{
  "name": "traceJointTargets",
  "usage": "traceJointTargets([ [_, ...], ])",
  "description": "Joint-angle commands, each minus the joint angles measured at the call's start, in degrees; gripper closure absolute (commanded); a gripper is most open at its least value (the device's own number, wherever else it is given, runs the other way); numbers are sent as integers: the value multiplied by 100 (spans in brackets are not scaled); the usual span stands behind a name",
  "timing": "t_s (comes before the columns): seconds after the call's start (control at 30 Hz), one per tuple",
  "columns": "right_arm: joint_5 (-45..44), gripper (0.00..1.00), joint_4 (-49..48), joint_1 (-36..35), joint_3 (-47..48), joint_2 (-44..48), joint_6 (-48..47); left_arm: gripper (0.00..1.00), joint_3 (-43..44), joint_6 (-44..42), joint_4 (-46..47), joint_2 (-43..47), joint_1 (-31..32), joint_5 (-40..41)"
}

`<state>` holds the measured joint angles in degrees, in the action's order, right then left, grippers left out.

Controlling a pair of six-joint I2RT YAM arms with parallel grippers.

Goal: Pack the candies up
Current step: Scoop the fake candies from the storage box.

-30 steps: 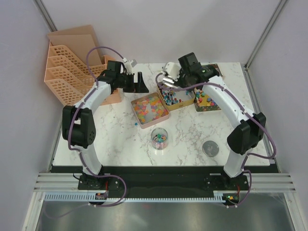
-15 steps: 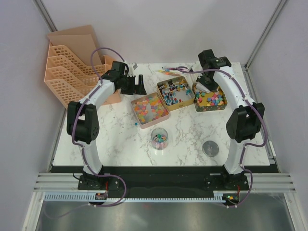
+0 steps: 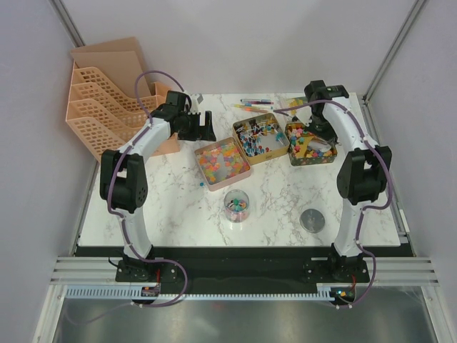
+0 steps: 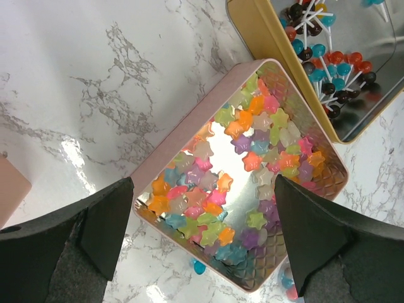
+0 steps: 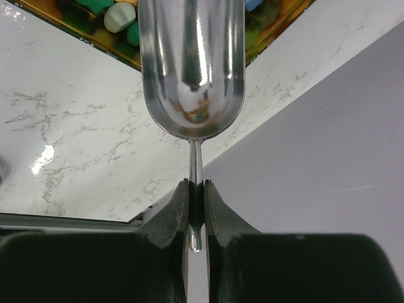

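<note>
- right pincer (image 5: 196,189) clamped tight on the thin handle of a metal scoop (image 5: 192,69) — the bowl reaches out over the edge of the far-right tin (image 3: 313,163)
- scoop bowl is shiny, with a small coloured speck inside; candy or reflection, cannot tell
- left pincer (image 4: 203,208) spread wide, holding nothing, hanging above the pink tin (image 4: 189,129)
- candies (image 4: 246,164): star-shaped ones in many colours fill the pink tin; rounder ones lie in the far-right tin; a few sit in the clear jar (image 3: 236,205) at the front middle of the tabletop (image 3: 164,200)
- loose blue candy (image 4: 199,266) lies on the tabletop just beside the pink tin's near corner
- gold tin (image 4: 265,44) sits just beside the pink tin, between it and the far-right tin — holds ball-headed sticks
- round lid (image 3: 312,219) lies flat to the right of the jar, apart from it
- pens (image 3: 253,105) lie at the far edge, behind the gold tin
- orange file racks (image 3: 107,100) stand at the far left corner
</note>
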<state>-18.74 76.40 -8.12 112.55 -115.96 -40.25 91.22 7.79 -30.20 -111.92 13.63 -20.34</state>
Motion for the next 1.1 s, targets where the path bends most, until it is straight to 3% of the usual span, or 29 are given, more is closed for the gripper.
traceJointTargets([
  [0.0, -217, 100, 718, -14, 109, -181, -492, 0, 186, -129, 49, -23, 8, 126],
  [0.4, -437, 100, 718, 3, 636, -892, -1266, 0, 72, -181, 40, -23, 0, 249],
  [1.07, -253, 100, 718, -40, 1989, -2334, -1187, 0, 10, -331, 49, -111, 8, 522],
])
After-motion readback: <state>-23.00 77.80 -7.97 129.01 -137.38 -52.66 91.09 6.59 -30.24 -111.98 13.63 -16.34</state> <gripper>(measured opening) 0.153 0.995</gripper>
